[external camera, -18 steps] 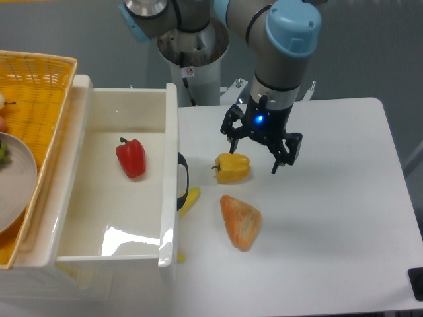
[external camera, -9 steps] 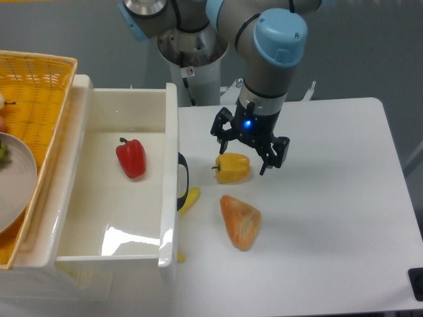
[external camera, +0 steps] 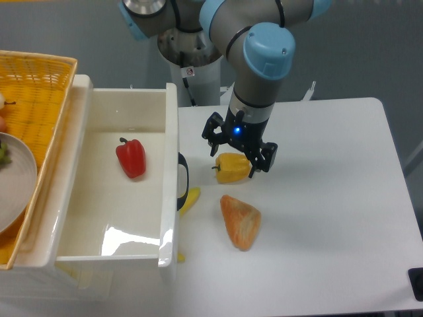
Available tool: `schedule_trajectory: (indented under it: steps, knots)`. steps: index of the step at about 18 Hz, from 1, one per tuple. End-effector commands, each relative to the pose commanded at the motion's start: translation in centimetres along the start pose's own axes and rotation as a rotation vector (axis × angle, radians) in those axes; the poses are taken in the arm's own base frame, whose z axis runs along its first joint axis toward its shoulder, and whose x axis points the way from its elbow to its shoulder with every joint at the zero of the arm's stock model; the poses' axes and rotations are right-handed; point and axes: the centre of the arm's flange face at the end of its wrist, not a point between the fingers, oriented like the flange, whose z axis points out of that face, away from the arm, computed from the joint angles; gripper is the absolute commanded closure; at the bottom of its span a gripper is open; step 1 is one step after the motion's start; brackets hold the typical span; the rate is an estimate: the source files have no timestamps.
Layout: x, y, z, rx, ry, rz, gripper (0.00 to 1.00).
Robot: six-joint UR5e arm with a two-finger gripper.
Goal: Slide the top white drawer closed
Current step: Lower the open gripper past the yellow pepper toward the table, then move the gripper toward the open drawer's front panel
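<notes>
Occupying the left half of the frame, the top white drawer (external camera: 125, 191) stands pulled out, its glossy interior exposed. A curved black handle (external camera: 182, 180) sits on the drawer front, facing frame centre. A red bell pepper (external camera: 131, 157) lies inside the drawer, toward its upper part.

At the upper left, a yellow wicker basket (external camera: 36, 86) rests above the drawer's left edge, with part of a grey plate (external camera: 16, 178) visible at the far left.

On the white table (external camera: 330, 231), a yellow bell pepper (external camera: 232, 168) lies at frame centre. An orange wedge-shaped item (external camera: 240, 220) lies below it, apart from it. A yellow banana-shaped item (external camera: 190, 199) shows just beside the handle, partly hidden by the drawer front.

The gripper (external camera: 239, 153) hangs directly over the yellow bell pepper, fingers spread on either side, jaws released and holding nothing. A blue light glows on the gripper body. The gripper stands to the right of the drawer handle, not touching it.
</notes>
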Motion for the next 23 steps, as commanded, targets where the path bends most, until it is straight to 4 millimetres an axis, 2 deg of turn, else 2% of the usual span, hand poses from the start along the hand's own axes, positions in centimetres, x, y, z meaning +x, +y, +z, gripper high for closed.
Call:
schedule_trajectory:
  steps: [5, 8, 11, 17, 23]
  knots:
    - [-0.2, -0.3, 0.2, 0.002, 0.002, -0.166, 0.0]
    - [0.4, -0.7, 0.6, -0.003, 0.006, -0.258, 0.0]
    - [-0.3, -1.1, 0.8, -0.003, 0.005, -0.297, 0.0]
    - [-1.2, -1.1, 3.4, -0.032, 0.041, -0.313, 0.0]
    - [-1.6, -2.4, 5.7, -0.045, 0.064, -0.36, 0.0]
